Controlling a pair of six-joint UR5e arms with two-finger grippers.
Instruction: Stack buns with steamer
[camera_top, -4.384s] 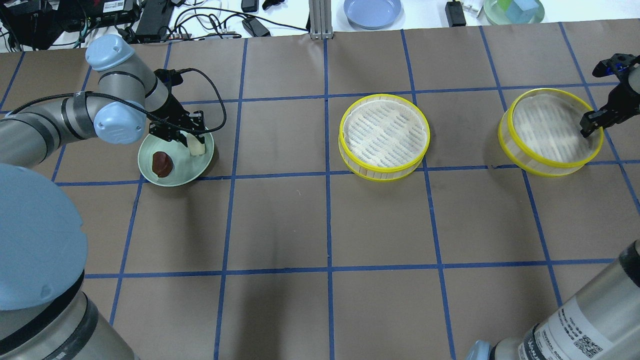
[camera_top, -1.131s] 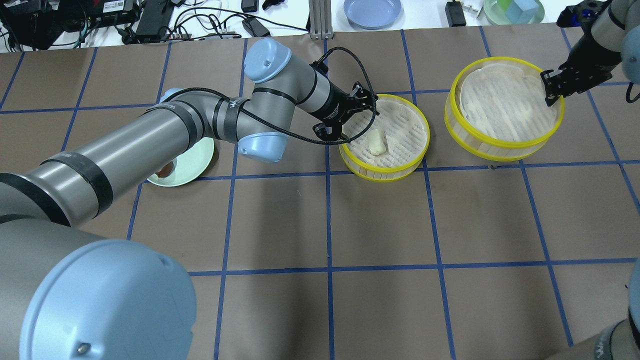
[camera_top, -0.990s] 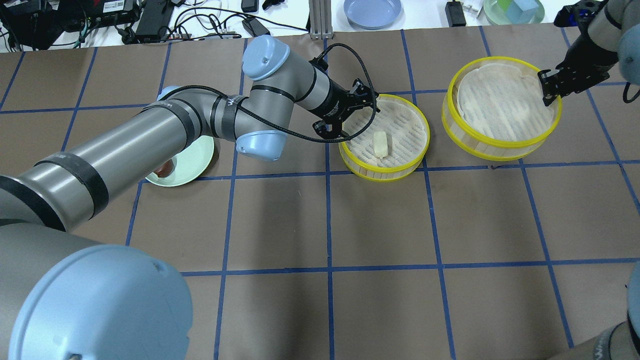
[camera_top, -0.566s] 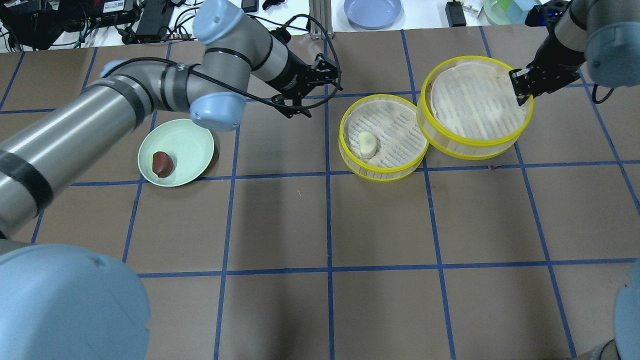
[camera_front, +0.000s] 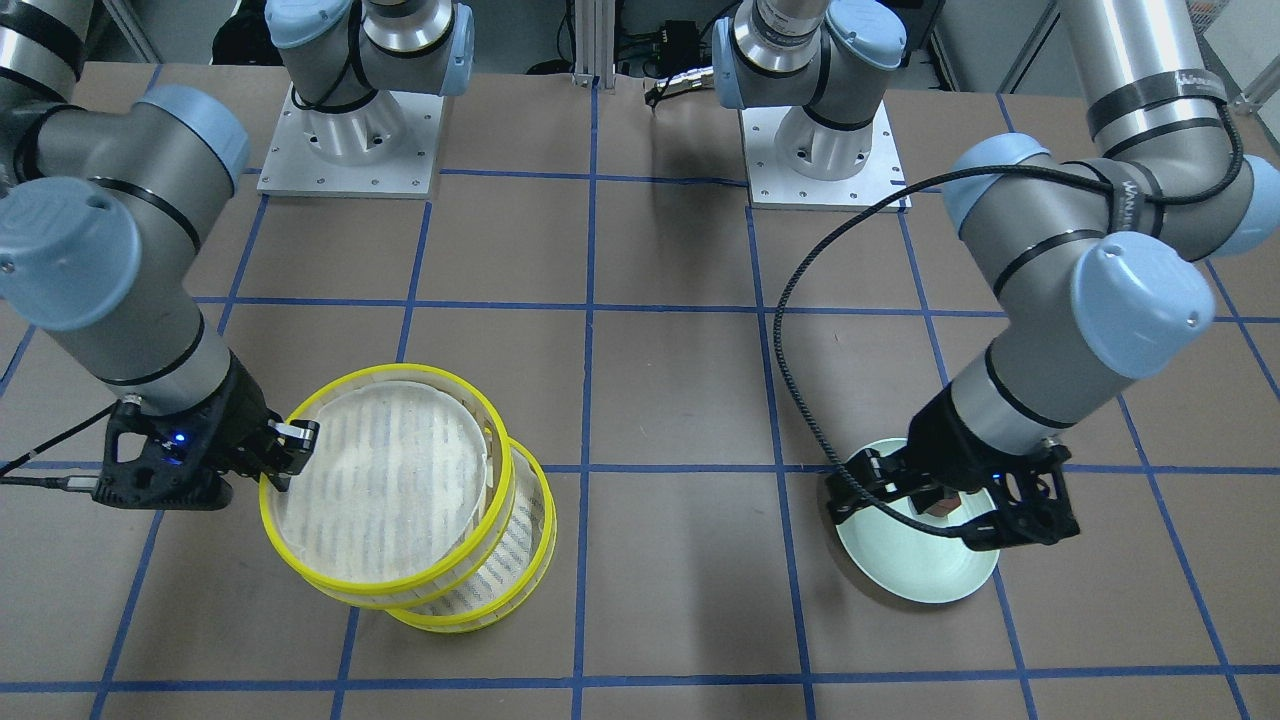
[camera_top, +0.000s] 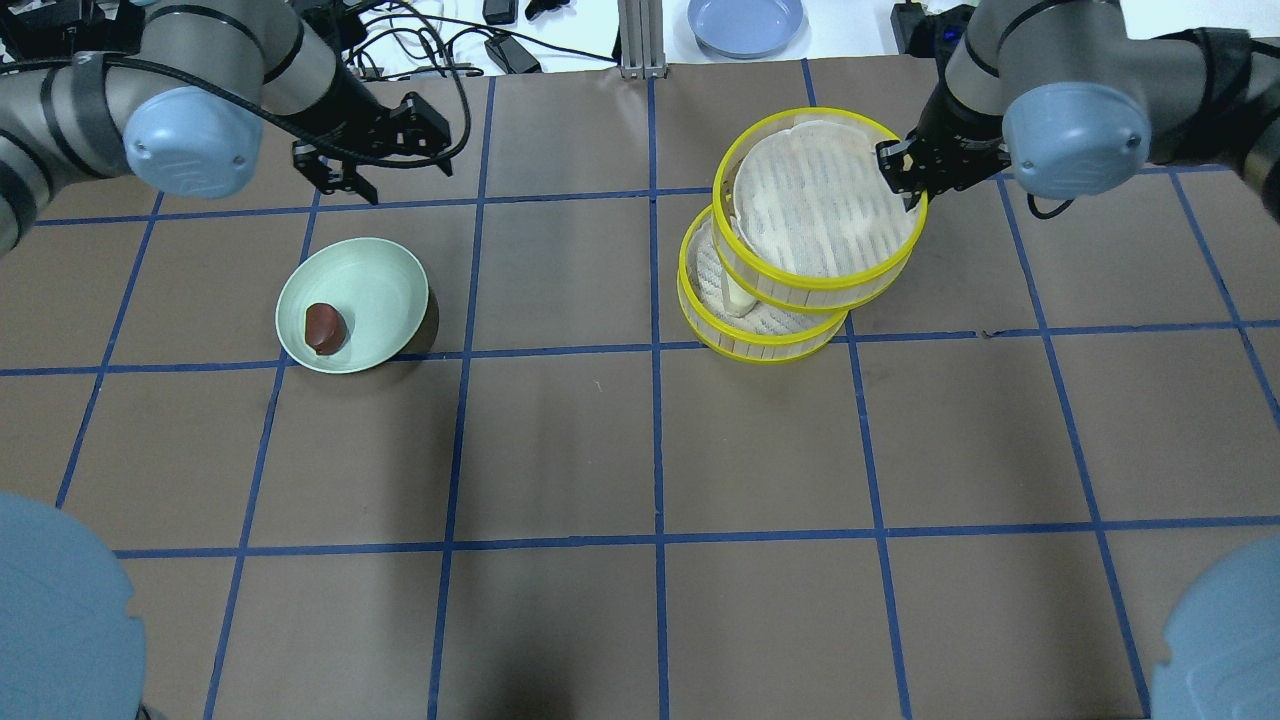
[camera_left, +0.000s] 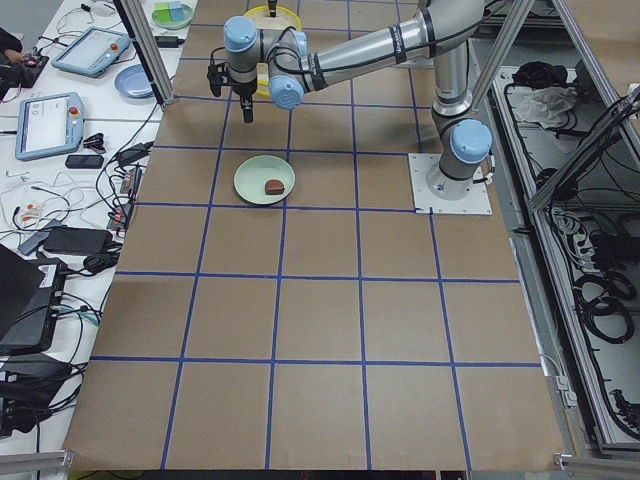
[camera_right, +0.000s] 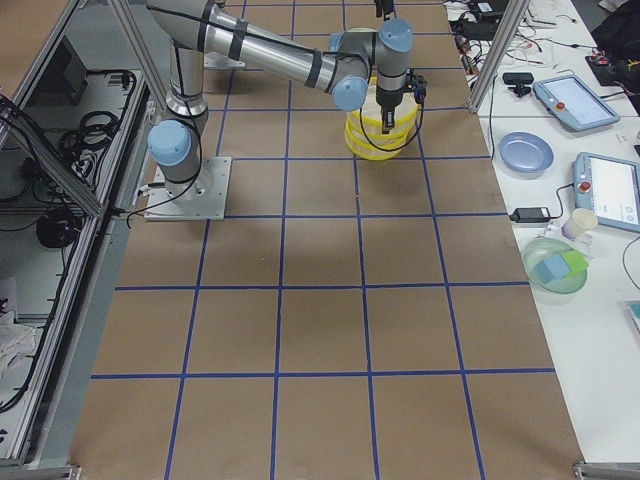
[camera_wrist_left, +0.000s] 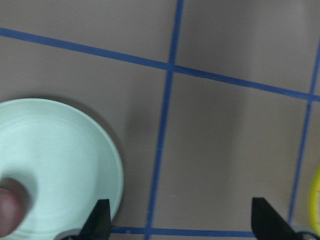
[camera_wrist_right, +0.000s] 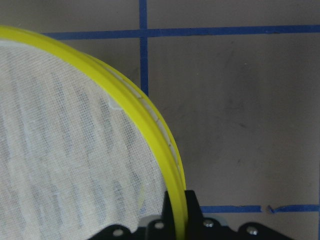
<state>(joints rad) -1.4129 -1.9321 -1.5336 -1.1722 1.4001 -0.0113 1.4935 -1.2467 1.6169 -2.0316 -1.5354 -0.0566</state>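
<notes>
Yellow plastic rims tell most of it from the front camera. The right gripper (camera_front: 288, 442) pinches the rim of a round yellow-rimmed steamer tier with a pale mesh floor (camera_front: 385, 480). It is held, seemingly tilted, over a second yellow-rimmed steamer tier (camera_front: 522, 540) that juts out on the side away from those fingers. To my eye the upper tier should slide away from the fingers until both rims line up, then level out and go straight down before release. The left gripper (camera_front: 950, 508) hangs by the pale green round plate (camera_front: 925, 575), fingers spread.

From overhead, the small pale cream bun (camera_top: 738, 298) peeps out of the lower tier, across from the right fingertips and below them. A crooked landing could squash it. The dark reddish-brown bun (camera_top: 323, 327) lies on the plate, nearer the robot than the left fingers and apart from them. A pale blue plate (camera_top: 745, 22) sits well beyond.

In the left wrist camera the left fingers (camera_wrist_left: 100, 222) stand wide, with the plate's edge beside one.

In the right wrist camera both pads are tight on the yellow rim.
</notes>
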